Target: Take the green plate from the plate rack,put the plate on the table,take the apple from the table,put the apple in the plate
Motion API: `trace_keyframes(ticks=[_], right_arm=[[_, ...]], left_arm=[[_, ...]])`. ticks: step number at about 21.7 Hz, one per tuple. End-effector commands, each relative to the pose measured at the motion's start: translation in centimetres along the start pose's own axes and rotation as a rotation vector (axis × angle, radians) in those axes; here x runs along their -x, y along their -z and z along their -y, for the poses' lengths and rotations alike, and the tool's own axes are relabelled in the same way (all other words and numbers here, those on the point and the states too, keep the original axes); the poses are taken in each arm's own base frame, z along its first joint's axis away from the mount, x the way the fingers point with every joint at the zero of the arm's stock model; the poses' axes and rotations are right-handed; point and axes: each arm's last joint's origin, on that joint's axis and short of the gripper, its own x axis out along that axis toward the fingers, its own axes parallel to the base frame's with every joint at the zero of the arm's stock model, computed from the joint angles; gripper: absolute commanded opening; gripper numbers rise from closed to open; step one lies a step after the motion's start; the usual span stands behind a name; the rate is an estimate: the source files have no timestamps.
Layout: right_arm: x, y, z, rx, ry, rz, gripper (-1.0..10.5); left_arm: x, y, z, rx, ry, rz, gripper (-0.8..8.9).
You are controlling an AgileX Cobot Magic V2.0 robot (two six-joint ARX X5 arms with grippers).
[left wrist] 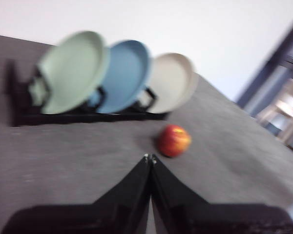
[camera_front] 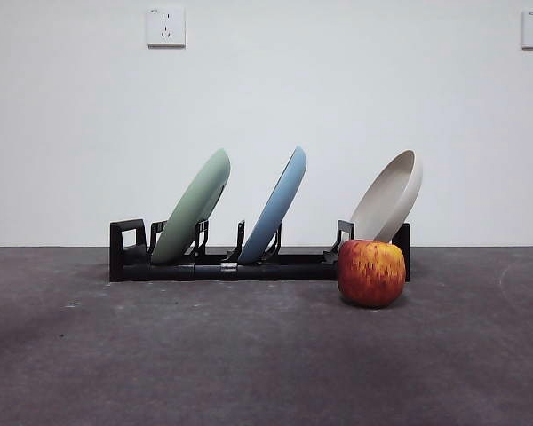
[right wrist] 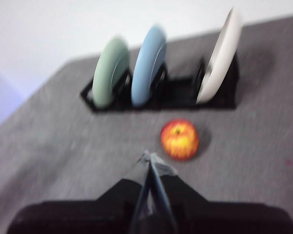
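The green plate (camera_front: 194,206) leans in the leftmost slot of the black plate rack (camera_front: 249,264), with a light blue plate (camera_front: 275,204) and a cream-white plate (camera_front: 389,197) to its right. The red apple (camera_front: 370,272) sits on the dark grey table (camera_front: 249,355) just in front of the rack's right end. My left gripper (left wrist: 150,158) is shut and empty above the table, short of the apple (left wrist: 174,140) and the green plate (left wrist: 73,70). My right gripper (right wrist: 147,157) is shut and empty, short of the apple (right wrist: 179,139). Neither gripper shows in the front view.
Two wall sockets (camera_front: 165,27) sit high on the white wall behind the rack. A chair-like frame (left wrist: 283,109) stands beyond the table's edge in the left wrist view.
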Motion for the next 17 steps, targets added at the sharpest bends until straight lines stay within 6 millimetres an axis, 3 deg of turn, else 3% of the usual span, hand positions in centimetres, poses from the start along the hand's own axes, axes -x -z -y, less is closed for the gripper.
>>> trace_keyframes(ticks=[1,8,14,16,17], right_arm=[[0.4,-1.2,-0.5,0.063,-0.016,-0.088,-0.1],[0.5,-3.3,-1.3,0.101,-0.149,-0.237,-0.1],[0.1,-2.8,-1.1,0.090,-0.163,-0.393,-0.1],[0.1,-2.7,-1.1,0.088,-0.161,-0.412,0.3],[0.1,-2.7,-1.1,0.082,-0.156,-0.409,1.3]], left_arm=[[-0.1,-1.1,0.5,-0.010,0.068,-0.033,-0.08],[-0.3,-2.7,1.1,-0.031,0.174,-0.129,-0.08],[-0.1,-2.6,1.5,-0.067,0.185,-0.249,-0.08],[0.0,-2.7,1.7,-0.078,0.191,-0.249,0.02],[0.0,-2.8,1.8,-0.080,0.190,-0.248,0.56]])
